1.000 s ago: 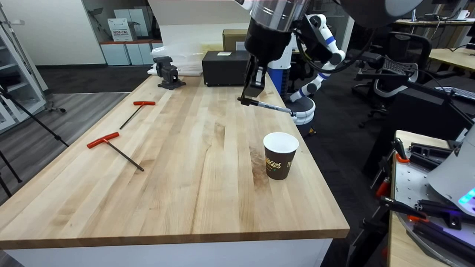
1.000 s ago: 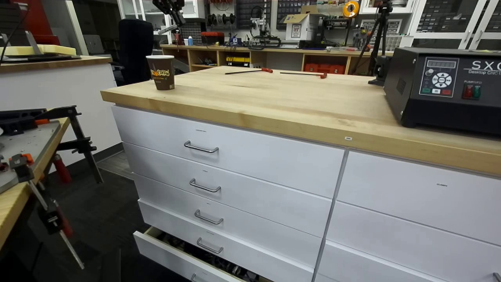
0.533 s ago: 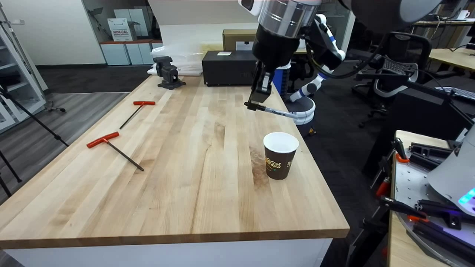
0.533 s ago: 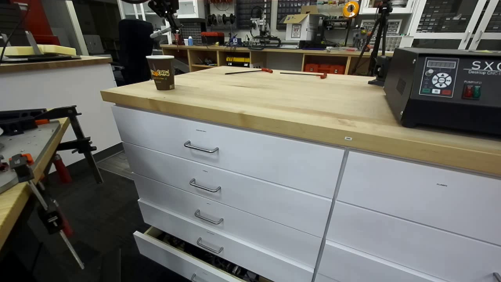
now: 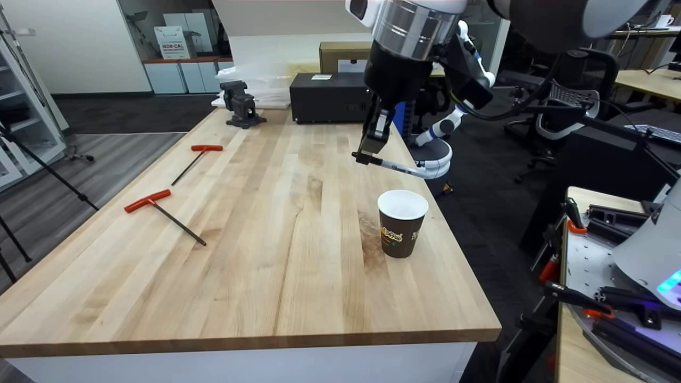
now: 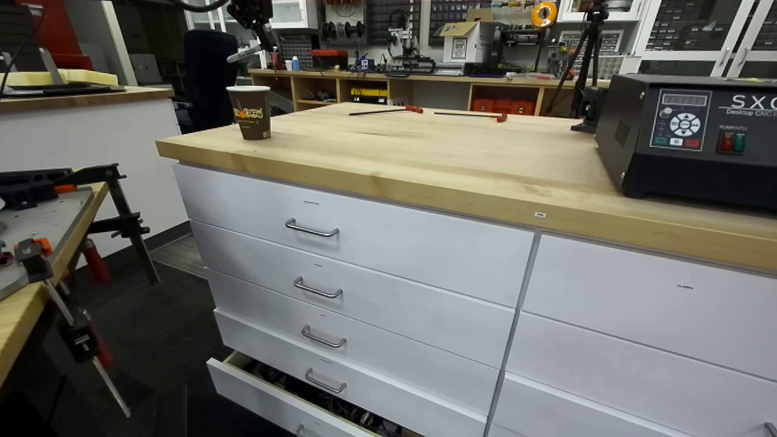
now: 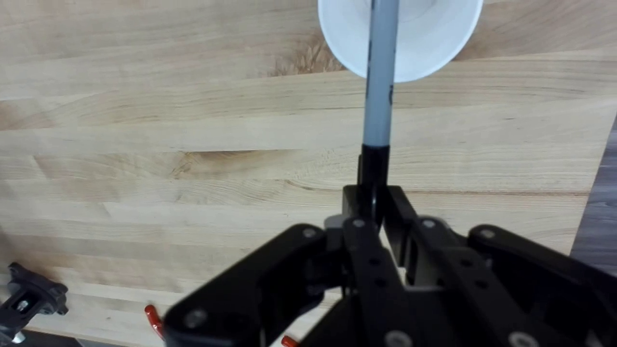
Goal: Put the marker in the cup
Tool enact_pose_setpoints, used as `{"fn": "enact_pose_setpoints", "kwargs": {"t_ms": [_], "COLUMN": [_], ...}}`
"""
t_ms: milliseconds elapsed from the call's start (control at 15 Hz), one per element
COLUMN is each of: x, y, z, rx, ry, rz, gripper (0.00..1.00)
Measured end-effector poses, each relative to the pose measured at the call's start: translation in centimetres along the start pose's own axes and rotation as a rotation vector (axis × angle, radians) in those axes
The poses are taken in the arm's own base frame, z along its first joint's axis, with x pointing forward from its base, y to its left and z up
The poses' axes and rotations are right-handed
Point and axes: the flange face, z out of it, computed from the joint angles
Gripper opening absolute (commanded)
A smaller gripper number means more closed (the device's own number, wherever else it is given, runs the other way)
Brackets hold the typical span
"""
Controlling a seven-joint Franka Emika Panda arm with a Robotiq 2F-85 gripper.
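The marker, with a grey-white barrel (image 5: 400,168) and a black end, is in my gripper (image 5: 365,158). The gripper is shut on the black end, and the marker sticks out sideways, sloping slightly down. The dark brown paper cup (image 5: 400,234) with a white rim stands upright near the table's right edge. Gripper and marker are in the air, above and behind the cup in this view. In an exterior view the marker (image 6: 244,54) hangs above the cup (image 6: 254,121). In the wrist view the marker (image 7: 381,91) crosses over the cup's white inside (image 7: 426,53); its far end is out of frame.
Two red-handled T-shaped tools (image 5: 148,201) lie on the left of the wooden table (image 5: 255,287). A black vise (image 5: 243,106) and a black box (image 5: 327,98) stand at the back. Another bench with clamps (image 5: 596,266) is at the right.
My gripper, still holding the marker, has moved right and a little down in an exterior view, lowering the marker. The cup and the tools have not moved.
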Motion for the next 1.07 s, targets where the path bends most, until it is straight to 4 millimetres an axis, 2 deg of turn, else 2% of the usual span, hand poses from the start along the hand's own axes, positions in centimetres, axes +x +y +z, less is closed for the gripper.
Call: {"fn": "enact_pose_setpoints", "kwargs": {"t_ms": [600,1067], "x": [-0.8,-1.4], "y": [-0.9,-2.1], "z": [1.8,4.6], "rx": [0.006,0.001], "ry": [-0.014,-0.038], "rz": [0.005,-0.044], "gripper": [0.05,0.05]}}
